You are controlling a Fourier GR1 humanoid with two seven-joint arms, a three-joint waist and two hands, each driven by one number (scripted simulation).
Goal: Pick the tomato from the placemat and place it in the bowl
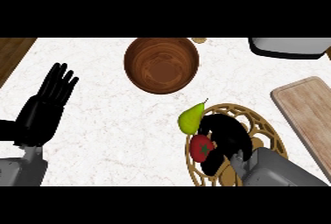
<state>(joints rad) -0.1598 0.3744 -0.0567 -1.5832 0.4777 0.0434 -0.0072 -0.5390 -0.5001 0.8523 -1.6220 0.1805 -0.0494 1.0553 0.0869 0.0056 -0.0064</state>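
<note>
Right hand (223, 135) is curled round the tomato (201, 147) on the placemat (258, 120), likely so it can be lifted. Left hand (45, 105) is held open and still. A pear (190, 119) is touching the tomato, between it and the bowl (161, 64). A board (307, 111) is seen nearby.

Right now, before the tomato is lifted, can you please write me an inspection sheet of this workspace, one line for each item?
Surface: white marbled counter, wooden strip at the far left.
Job's things: tomato on the round woven placemat; wooden bowl beyond it, nothing inside.
Clutter: green pear at the placemat's edge; wooden cutting board on the right.
Hands: right hand over the tomato, fingers curled round it; left hand resting open, at the left.
Cables: nothing seen.
Surroundings: dark-rimmed grey object, top right, cut off.
</note>
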